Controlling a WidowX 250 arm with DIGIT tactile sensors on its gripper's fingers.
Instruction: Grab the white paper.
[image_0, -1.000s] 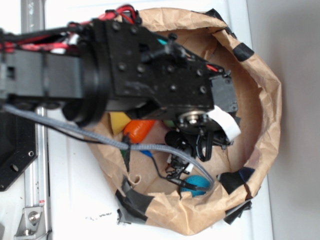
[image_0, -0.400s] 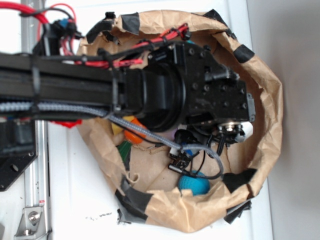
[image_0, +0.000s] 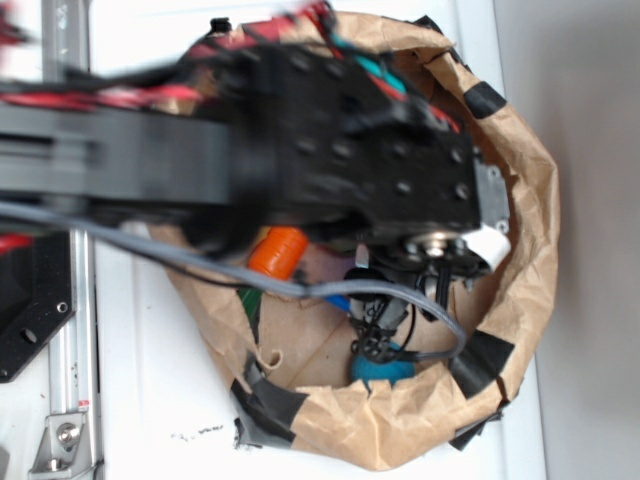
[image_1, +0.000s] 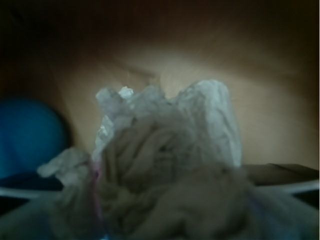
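The white paper fills the lower middle of the wrist view, a crumpled wad very close to the camera, inside the brown paper bag with the bag's tan wall behind it and a blue round object to its left; in the exterior view the arm hides it. Against the picture 0.4 s ago, the black arm now looks blurred and sits slightly higher in the picture, covering more of the bag's top edge, and its white tag lies a little nearer the bag's right wall. The arm reaches in from the left, wrist pointing down into the bag. The gripper is partly out of sight beneath the wrist, so I cannot tell whether it is released or clenched. An orange object and a teal ball also lie in the bag, which stands on the white bench.
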